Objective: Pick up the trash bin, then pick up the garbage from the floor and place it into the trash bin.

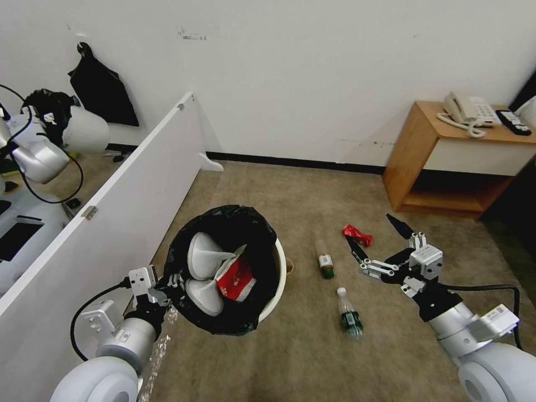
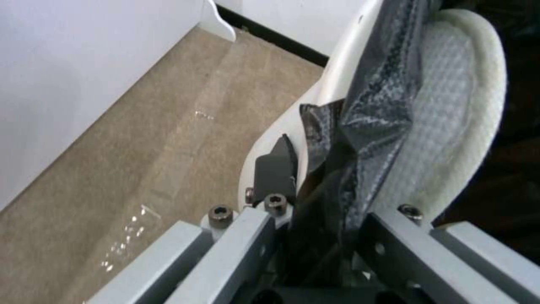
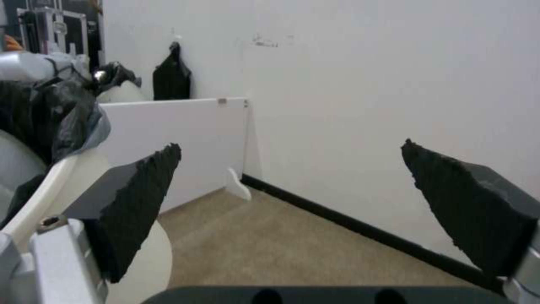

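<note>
The trash bin (image 1: 281,276), white with a black bag over its rim, is at centre-left in the head view. My left gripper (image 1: 167,287) is shut on its near rim. Inside lie two white slippers (image 1: 204,257) and a red-white snack packet (image 1: 237,277). The left wrist view shows the left gripper (image 2: 315,173) clamped on bag and bin wall (image 2: 337,76), with a slipper (image 2: 450,105) just behind. On the carpet lie a green-labelled bottle, a white-labelled bottle and a crushed red wrapper (image 1: 357,235). My right gripper (image 1: 367,228) (image 3: 292,169) hangs open above the wrapper, holding nothing.
A white partition panel (image 1: 111,212) runs along the left, close to the bin. Behind it stands another bin (image 1: 84,131) with a black bag. A wooden side table (image 1: 441,162) with a phone (image 1: 466,111) stands at the right against the wall. Open carpet lies ahead.
</note>
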